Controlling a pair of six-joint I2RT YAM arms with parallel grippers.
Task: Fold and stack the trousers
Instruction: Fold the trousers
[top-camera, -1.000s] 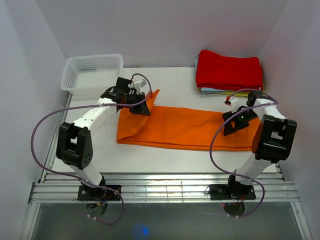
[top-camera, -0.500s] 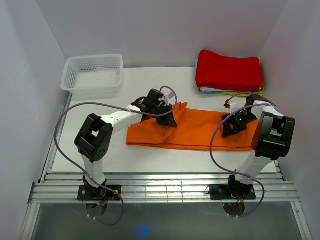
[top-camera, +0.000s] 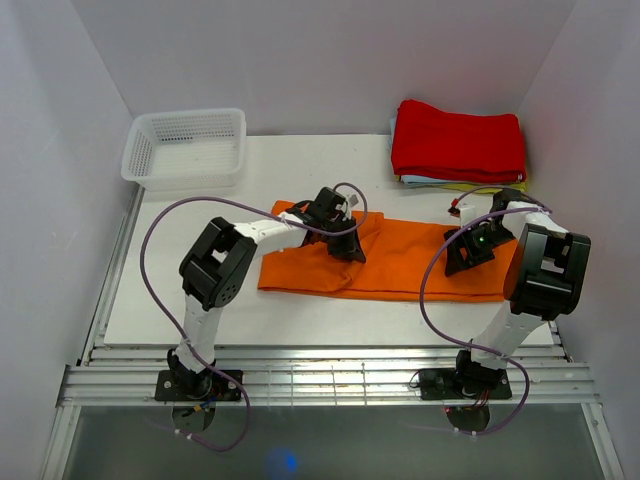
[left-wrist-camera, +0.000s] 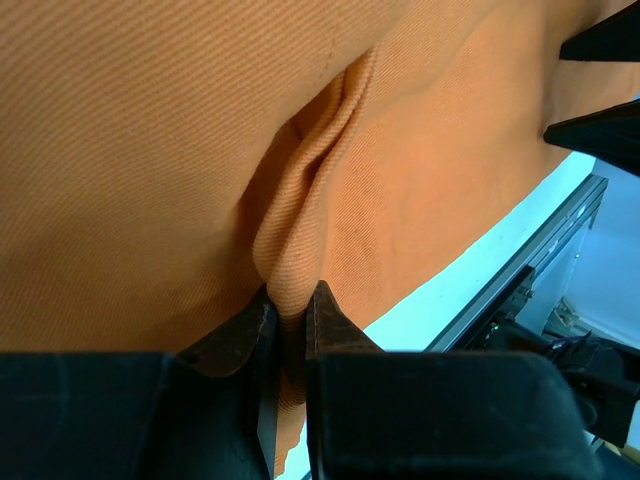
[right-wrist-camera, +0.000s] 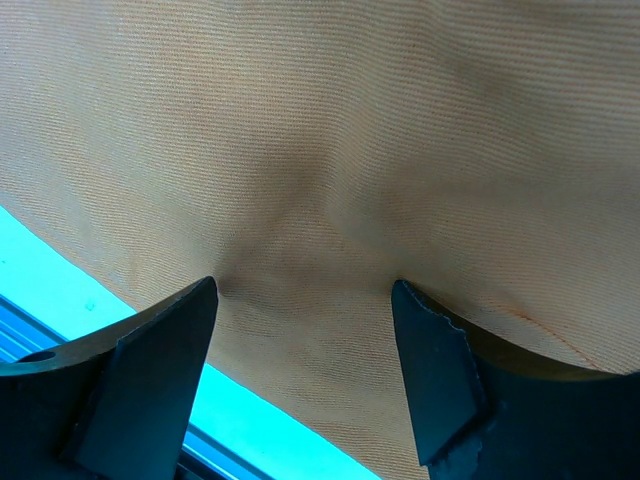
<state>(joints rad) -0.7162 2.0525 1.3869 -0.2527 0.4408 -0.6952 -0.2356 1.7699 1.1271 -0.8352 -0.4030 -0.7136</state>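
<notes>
The trousers (top-camera: 420, 265) lie as a long orange band across the middle of the white surface (top-camera: 200, 310), running left to right, with the right end close to the right arm's elbow and the left end in front of the left arm's forearm. The left tool (top-camera: 345, 240) sits low over the left part of the band; its wrist view shows the two dark fingers nearly together, with a narrow raised fold of orange cloth pinched between them, and the fold runs away from the tips as a soft ridge. The right tool (top-camera: 462, 255) is down on the right part of the trousers, and in its wrist view the fingers stand wide apart with their tips at the cloth, a shallow dimple between them and nothing gripped. Beyond the cloth's edge in both wrist views a strip of pale surface shows. A white basket (top-camera: 137, 155) stands at the far left corner, well apart from the trousers, and a red folded cloth (top-camera: 458, 140) rests on a few thinner, paler folded pieces at the far right, near the right arm but not touching the orange band. Purple cables loop from both arms
</notes>
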